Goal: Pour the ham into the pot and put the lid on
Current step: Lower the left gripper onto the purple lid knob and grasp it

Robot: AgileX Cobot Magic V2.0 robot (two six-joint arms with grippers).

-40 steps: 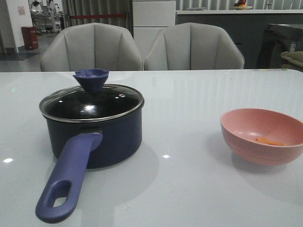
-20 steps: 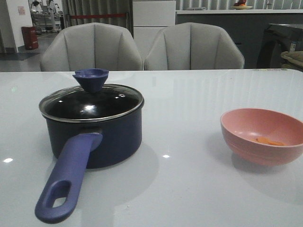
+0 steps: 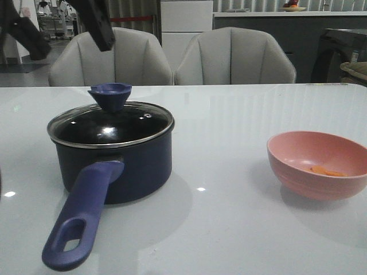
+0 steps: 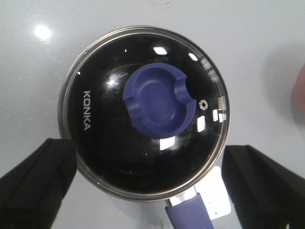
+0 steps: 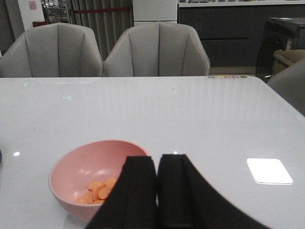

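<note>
The dark navy pot (image 3: 135, 172) stands at the table's left with its purple-blue handle (image 3: 80, 220) towards me. The glass lid (image 3: 109, 127) with its knob (image 3: 110, 94) sits on it. My left gripper (image 3: 63, 28) hangs wide open above the pot; in the left wrist view it (image 4: 147, 152) looks straight down on the lid (image 4: 105, 157) and knob (image 4: 159, 102), apart from them. The ham (image 3: 327, 171) lies in the pink bowl (image 3: 304, 183) at the right. My right gripper (image 5: 157, 160) is shut and empty, just in front of the bowl (image 5: 66, 167) and ham (image 5: 97, 188).
Two grey chairs (image 3: 172, 57) stand behind the table's far edge. The white table (image 3: 229, 229) lies bare between the pot and the bowl.
My left gripper has come into the front view at the top left, above the pot. The pot, the lid and the bowl have not moved.
</note>
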